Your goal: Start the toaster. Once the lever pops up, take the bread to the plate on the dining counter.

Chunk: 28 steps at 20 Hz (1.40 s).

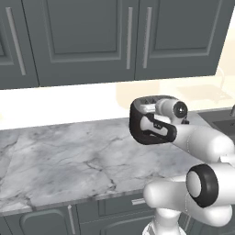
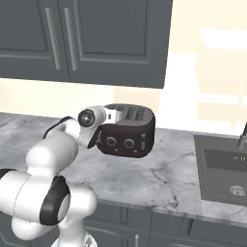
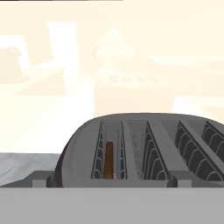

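Observation:
The dark toaster [image 2: 130, 137] stands on the marble worktop [image 2: 159, 181] against the wall, its round knobs facing the front edge. The bread [image 3: 109, 159] sits upright and low in the left-hand slot of the toaster [image 3: 131, 144], as a thin brown edge. My gripper [image 2: 115, 116] hovers at the toaster's left end, level with its top and pointing along the slots. It is open and holds nothing. In the left base view my wrist covers most of the toaster [image 1: 134, 123]. The plate and the dining counter are out of view.
Dark grey wall cabinets [image 1: 92, 36] hang above the worktop [image 1: 59, 160]. A dark inset sink [image 2: 224, 169] with a faucet [image 2: 242, 136] lies right of the toaster. A wide stretch of bare marble runs to the toaster's left.

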{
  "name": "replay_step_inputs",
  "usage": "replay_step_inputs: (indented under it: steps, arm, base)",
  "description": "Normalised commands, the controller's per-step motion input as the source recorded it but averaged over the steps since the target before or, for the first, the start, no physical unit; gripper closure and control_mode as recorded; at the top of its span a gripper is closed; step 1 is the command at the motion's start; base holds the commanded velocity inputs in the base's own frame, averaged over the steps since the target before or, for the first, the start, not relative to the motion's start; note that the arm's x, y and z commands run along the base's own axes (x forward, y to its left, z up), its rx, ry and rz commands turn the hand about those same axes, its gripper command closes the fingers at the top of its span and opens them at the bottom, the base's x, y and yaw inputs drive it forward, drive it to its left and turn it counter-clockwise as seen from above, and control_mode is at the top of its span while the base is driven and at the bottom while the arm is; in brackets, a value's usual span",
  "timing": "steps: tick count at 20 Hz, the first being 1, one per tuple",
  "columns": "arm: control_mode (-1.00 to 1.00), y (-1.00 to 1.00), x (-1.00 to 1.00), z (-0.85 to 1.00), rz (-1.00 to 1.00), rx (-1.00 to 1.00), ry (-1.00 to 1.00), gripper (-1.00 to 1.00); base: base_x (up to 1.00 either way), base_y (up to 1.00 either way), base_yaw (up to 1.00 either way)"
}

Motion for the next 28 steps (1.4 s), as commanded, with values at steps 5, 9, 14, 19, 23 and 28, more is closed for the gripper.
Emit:
replay_step_inputs:
  steps: [5,9,14,19,23,28]
  arm:
    - [-1.00,0.00,0.00,-0.01,0.00,0.00,0.00,-1.00]
    - [-1.00,0.00,0.01,0.00,0.00,0.00,0.00,-1.00]
    - [-1.00,0.00,0.14,0.00,0.00,0.00,0.00,-1.00]
    - [-1.00,0.00,0.16,0.00,0.00,0.00,0.00,-1.00]
    - [-1.00,0.00,0.05,0.00,0.00,0.00,0.00,-1.00]
    - [-1.00,0.00,0.00,0.00,0.00,0.00,0.00,-1.00]
  base:
    - [0.00,0.00,0.00]
    - [0.00,0.00,0.00]
    - [0.00,0.00,0.00]
    - [0.00,0.00,0.00]
    - [0.00,0.00,0.00]
    - [0.00,0.00,0.00]
